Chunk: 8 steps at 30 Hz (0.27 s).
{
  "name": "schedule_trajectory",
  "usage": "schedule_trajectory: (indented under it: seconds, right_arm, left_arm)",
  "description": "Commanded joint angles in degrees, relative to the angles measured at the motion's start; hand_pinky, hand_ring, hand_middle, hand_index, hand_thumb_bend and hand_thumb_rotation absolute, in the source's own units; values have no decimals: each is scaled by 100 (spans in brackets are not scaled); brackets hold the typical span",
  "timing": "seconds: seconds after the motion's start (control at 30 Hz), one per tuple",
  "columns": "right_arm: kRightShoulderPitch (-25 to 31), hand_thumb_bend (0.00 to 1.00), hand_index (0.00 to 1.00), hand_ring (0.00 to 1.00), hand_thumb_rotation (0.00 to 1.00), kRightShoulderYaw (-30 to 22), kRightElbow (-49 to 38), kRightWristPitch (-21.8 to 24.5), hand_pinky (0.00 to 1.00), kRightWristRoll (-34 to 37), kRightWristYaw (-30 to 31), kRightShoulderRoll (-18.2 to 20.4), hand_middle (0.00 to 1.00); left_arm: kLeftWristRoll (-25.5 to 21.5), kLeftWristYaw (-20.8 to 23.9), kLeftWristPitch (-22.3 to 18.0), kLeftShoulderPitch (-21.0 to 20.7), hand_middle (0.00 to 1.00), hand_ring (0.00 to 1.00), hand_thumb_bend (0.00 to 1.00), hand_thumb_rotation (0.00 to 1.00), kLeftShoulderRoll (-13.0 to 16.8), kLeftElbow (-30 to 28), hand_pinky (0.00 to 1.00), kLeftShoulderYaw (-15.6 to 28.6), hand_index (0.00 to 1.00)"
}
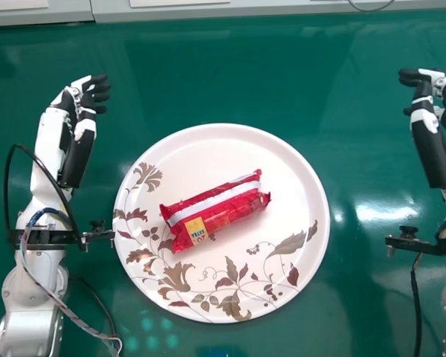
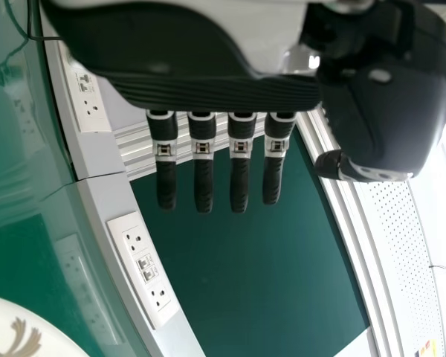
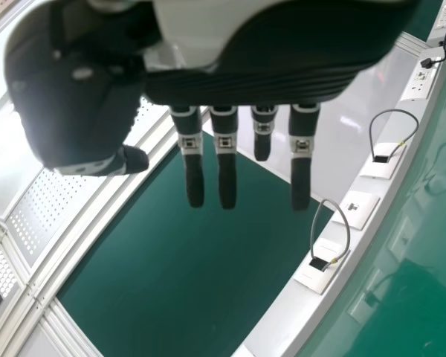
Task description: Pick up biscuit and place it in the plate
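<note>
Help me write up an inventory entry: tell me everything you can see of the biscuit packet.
The biscuit packet is a long, red wrapper of what looks like glossy, crinkled plastic film, with a whitish band along its far side and a yellow patch near its left end. Both ends look flat and crimped, and it appears sealed. It lies on its side, slantwise near the middle of the plate, right end farther from the robot. The plate supports it; neither the left hand nor right hand touches it.

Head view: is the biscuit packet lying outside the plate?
No, the red biscuit packet lies on the plate, with the plate's bare surface visible all around it.
</note>
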Motion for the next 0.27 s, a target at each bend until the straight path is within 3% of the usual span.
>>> schedule_trajectory:
  seconds: [0.0, 0.23]
  right_arm:
    - [65, 36, 76, 71, 13, -66, -93, 13, 58, -25, -3, -84, 76]
    - [114, 36, 75, 72, 3, 70, -29, -55, 59, -55, -89, 50, 77]
  left_arm:
    - [-51, 10, -58, 45, 81, 79, 27, 3, 64, 106, 73, 86, 82]
    - [-112, -16, -258, 13, 80, 77, 27, 3, 154, 338, 70, 152, 82]
